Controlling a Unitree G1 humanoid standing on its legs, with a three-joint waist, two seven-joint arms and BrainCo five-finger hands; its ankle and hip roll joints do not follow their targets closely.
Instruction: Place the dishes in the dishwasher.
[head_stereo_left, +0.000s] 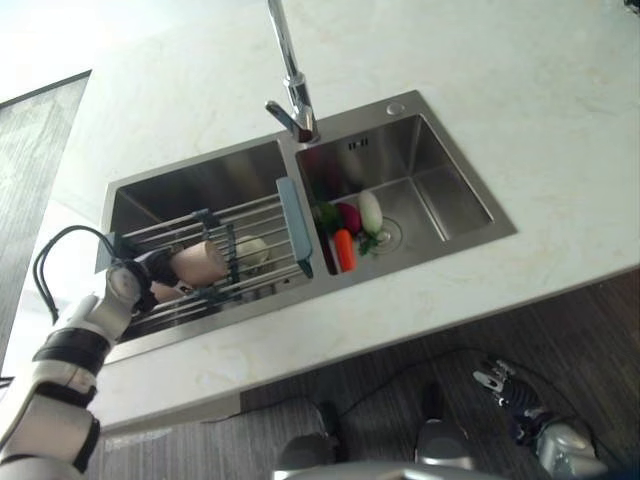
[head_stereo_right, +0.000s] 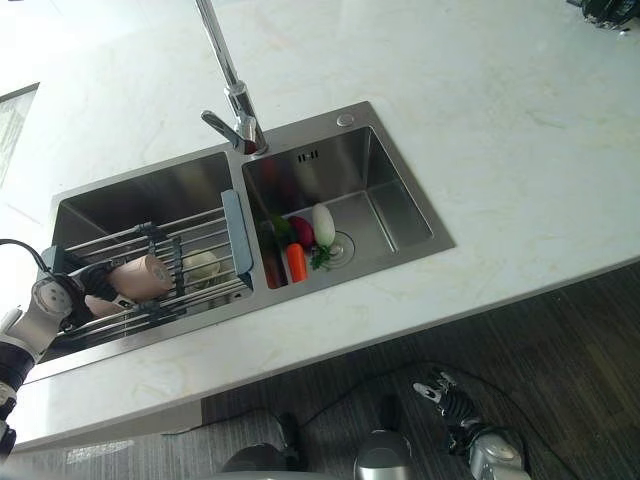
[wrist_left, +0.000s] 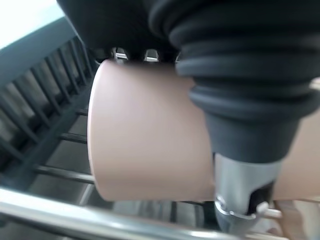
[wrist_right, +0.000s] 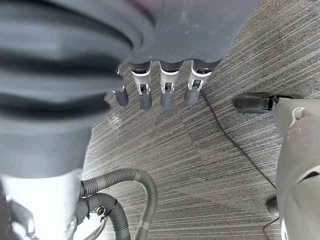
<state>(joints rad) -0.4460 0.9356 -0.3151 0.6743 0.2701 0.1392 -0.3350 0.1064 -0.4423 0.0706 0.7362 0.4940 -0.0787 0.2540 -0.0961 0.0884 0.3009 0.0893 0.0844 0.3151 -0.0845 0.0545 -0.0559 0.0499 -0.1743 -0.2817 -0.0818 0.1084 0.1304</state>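
Left hand (head_stereo_left: 152, 272) is closing on a pale pink ceramic cup (head_stereo_left: 198, 263), lying sideways on the grey wire rack (head_stereo_left: 255, 213).
Rack spans the steel sink (head_stereo_left: 440, 195)'s nine-o'clock basin; right hand (head_stereo_left: 512, 385) hangs relaxed at five o'clock.

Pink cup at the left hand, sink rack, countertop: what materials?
Pink cup: matte and opaque with no glare, likely plastic or matte-glazed ceramic; can't tell which. The left hand is only now closing on it. Sink rack: shiny thin rods, looks like steel, with blue-grey end caps, probably plastic. Countertop: pale, faintly veined, looks like polished stone or composite.
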